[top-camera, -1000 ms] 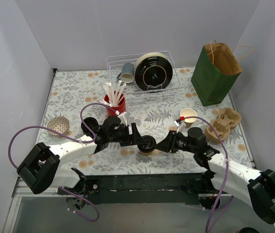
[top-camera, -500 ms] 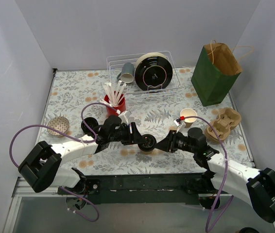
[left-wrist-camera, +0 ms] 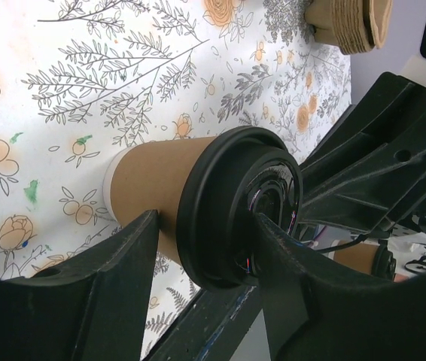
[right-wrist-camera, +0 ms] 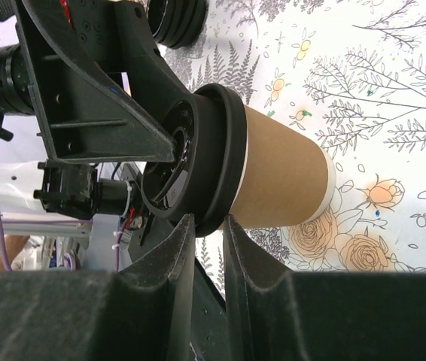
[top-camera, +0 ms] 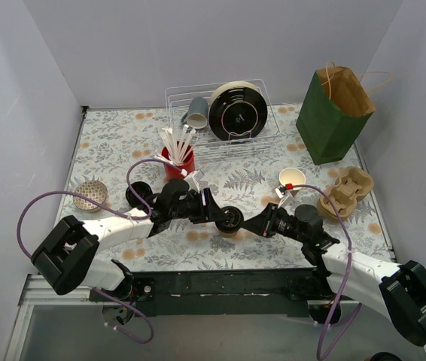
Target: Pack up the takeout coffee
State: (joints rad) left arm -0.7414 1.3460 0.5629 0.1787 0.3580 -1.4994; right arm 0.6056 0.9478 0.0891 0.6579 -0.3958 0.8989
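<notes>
"Where was the coffee cup (left-wrist-camera: 149, 188) at that moment?"

"It stood upright on the flowered bench (top-camera: 115, 143), in the near middle, between the two arms. Its black lid (left-wrist-camera: 228, 203) was on top."

"And the left hand (left-wrist-camera: 205, 222)?"

"It was at the cup's left side. Its fingers (left-wrist-camera: 123, 263) lay against opposite sides of the lid's rim, so it was gripping the lid, as its wrist camera showed it."

"The right hand (right-wrist-camera: 204, 226)?"

"That one was on the cup's right. Its two fingers stood close together with only a narrow gap, and the edge of the lid's rim sat right at that gap. Whether they pinched the rim or merely flanked it, I could not tell."

"What about the packing things?"

"The pulp carrier (top-camera: 346, 192) lay at the right edge of the bench, well apart from the cup. A green paper bag (top-camera: 332, 113) stood open behind it, at the far right corner. An empty paper cup (top-camera: 293, 179) stood just left of the carrier."

"Anything else on the bench?"

"A red cup of white sticks (top-camera: 178, 162) stood behind the left hand, and there was a wire rack (top-camera: 224, 113) at the back. A stack of black lids (top-camera: 139, 197) sat beside the left arm, and a small bowl (top-camera: 90, 193) was near the left edge."
</notes>
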